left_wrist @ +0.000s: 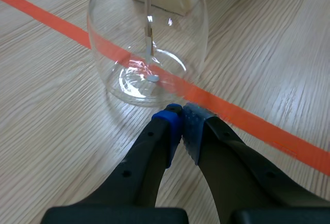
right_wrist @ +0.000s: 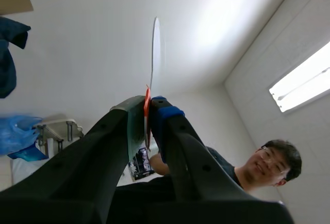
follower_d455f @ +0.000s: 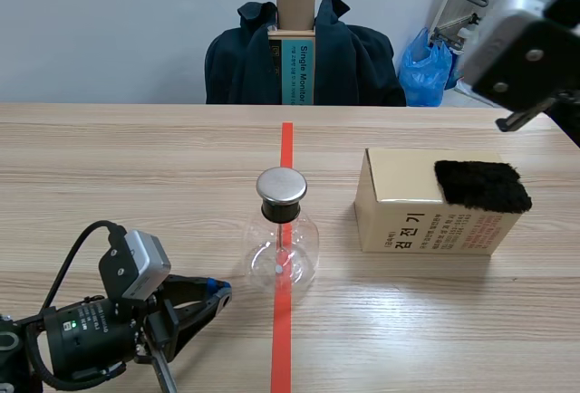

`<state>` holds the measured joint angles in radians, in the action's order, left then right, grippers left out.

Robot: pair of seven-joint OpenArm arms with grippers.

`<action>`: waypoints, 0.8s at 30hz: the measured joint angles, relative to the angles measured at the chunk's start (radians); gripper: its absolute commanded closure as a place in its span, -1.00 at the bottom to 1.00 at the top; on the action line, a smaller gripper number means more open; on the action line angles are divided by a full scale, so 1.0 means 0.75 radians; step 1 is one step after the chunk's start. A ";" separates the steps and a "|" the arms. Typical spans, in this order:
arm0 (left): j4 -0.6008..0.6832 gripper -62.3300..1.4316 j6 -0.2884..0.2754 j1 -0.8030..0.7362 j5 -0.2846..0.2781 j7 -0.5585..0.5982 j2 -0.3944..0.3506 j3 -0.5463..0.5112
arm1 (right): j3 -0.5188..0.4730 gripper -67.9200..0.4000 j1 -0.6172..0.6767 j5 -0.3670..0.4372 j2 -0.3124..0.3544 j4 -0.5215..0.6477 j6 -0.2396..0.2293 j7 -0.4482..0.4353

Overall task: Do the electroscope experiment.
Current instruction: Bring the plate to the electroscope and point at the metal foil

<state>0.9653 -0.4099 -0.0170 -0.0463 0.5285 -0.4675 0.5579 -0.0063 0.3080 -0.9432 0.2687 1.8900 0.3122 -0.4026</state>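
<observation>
The electroscope, a clear glass flask (follower_d455f: 281,250) with a metal cap (follower_d455f: 281,187) and a thin rod inside, stands on the red tape line at mid-table. My left gripper (follower_d455f: 222,292) lies low on the table just left of it. In the left wrist view its fingers (left_wrist: 181,113) are shut on nothing, tips nearly at the flask's (left_wrist: 149,38) base. My right arm (follower_d455f: 526,44) is raised at the upper right, tilted toward the ceiling. Its gripper (right_wrist: 147,108) is shut on a thin white paddle (right_wrist: 155,53) with a red end, seen edge-on.
A tan cardboard box (follower_d455f: 435,203) with a black fur cloth (follower_d455f: 483,185) on top sits right of the flask. Behind the table stand a chair draped with a dark jacket (follower_d455f: 353,62) and a blue bag (follower_d455f: 426,67). A person (right_wrist: 268,167) shows in the right wrist view.
</observation>
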 measured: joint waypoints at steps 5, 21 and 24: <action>0.002 0.90 0.001 0.003 -0.009 0.007 0.014 0.008 | 0.178 0.96 -0.019 -0.095 0.023 -0.066 0.000 0.026; -0.004 0.90 0.123 0.089 -0.053 -0.035 0.018 0.113 | 0.414 0.96 -0.014 -0.256 0.023 -0.438 -0.050 0.019; -0.017 0.90 0.123 0.089 -0.053 -0.035 0.018 0.113 | 0.413 0.97 -0.008 -0.260 0.022 -0.437 -0.057 0.003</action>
<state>0.9527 -0.3180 0.0494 -0.0860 0.5022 -0.4541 0.6430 0.3035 0.3023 -1.1381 0.2855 1.5620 0.2691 -0.4004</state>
